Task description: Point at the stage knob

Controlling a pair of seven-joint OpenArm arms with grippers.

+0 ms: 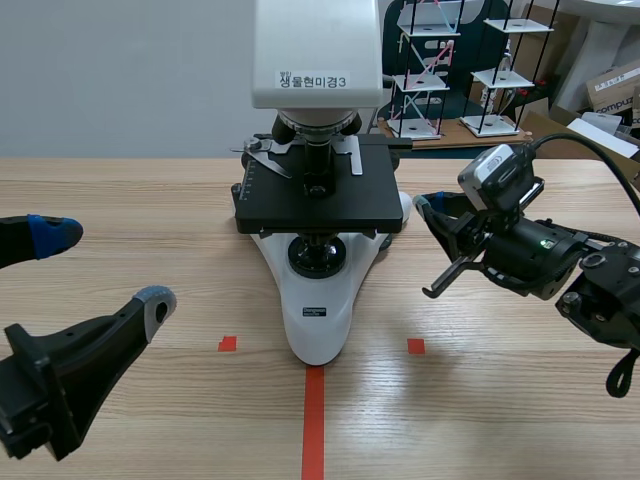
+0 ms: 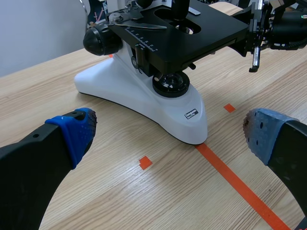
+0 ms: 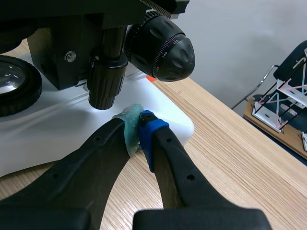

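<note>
Pressed together for pointing, the right gripper point(image 3: 138, 127) is held just under the stage knob point(image 3: 104, 91); the left gripper point(image 2: 170, 135) is spread, unneeded.

Microscope head point(image 1: 316, 40) label point(image 1: 311, 79): "생물현미경3"; box point(image 1: 612, 82): "compu".
</note>
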